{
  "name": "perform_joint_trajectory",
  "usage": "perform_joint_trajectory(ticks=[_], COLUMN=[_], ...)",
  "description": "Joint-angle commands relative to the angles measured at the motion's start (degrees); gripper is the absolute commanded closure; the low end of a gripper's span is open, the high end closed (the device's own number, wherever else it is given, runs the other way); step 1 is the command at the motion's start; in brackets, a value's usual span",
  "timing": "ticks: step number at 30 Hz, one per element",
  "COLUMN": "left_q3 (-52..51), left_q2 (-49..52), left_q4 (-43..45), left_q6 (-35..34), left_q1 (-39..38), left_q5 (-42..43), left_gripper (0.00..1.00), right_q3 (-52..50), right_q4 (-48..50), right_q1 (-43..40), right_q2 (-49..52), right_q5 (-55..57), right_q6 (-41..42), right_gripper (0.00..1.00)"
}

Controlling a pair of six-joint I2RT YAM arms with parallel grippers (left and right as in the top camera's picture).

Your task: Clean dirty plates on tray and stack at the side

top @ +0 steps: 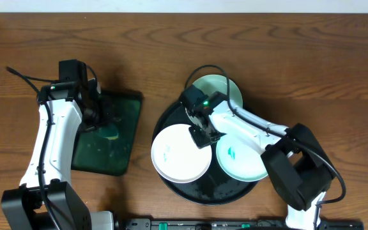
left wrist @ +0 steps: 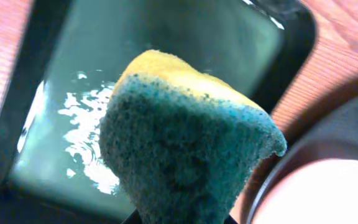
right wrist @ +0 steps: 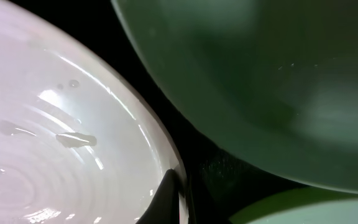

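The round black tray (top: 222, 191) holds three pale plates: one at the back (top: 225, 86), one front left (top: 177, 156) and one front right (top: 241, 163) with a teal smear. My right gripper (top: 201, 135) is shut on the right rim of the front-left plate (right wrist: 61, 143); one dark finger (right wrist: 166, 199) lies inside its rim. The back plate (right wrist: 260, 81) hangs over the black tray (right wrist: 222, 168). My left gripper (top: 102, 118) is shut on a yellow and teal sponge (left wrist: 185, 143), held over the green tray; the sponge hides its fingers.
A dark green rectangular tray (top: 104, 160) with shiny water in it (left wrist: 166, 37) lies left of the black tray. The wooden table (top: 299, 51) stretches round both. A black rail runs along the front edge (top: 190, 225).
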Motion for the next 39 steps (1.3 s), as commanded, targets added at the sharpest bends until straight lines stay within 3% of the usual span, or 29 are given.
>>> perform_joint_trajectory(ticks=[1, 14, 20, 28, 35, 39], left_q3=[0.42, 0.42, 0.39, 0.39, -1.22, -7.02], left_q2=[-1.70, -13.09, -13.84, -13.81, -13.66, -13.60], left_q4=[-0.24, -2.25, -3.93, -5.55, -4.85, 0.87], left_q6=[2.99, 2.49, 2.51, 2.21, -9.44, -18.56], left_q1=[-0.02, -0.13, -0.17, -8.24, -16.04, -22.21], left_q5=[4.70, 8.37, 11.15, 12.55, 11.28, 11.23], left_gripper=[0.93, 0.93, 0.93, 0.93, 0.93, 0.93], right_q3=[-0.94, 0.11, 1.07, 1.05, 1.05, 1.05], right_q4=[1.36, -0.68, -2.82, -0.44, 0.83, 1.64], right_q1=[-1.73, -2.82, -2.82, -3.52, -3.56, -3.56], right_q2=[0.42, -0.87, -1.01, -0.98, -0.98, -0.98], right_q5=[0.98, 10.73, 12.46, 6.95, 4.87, 3.15], right_q6=[-0.20, 5.22, 3.23, 4.42, 8.22, 8.28], right_gripper=[0.99, 0.99, 0.99, 0.99, 0.99, 0.99])
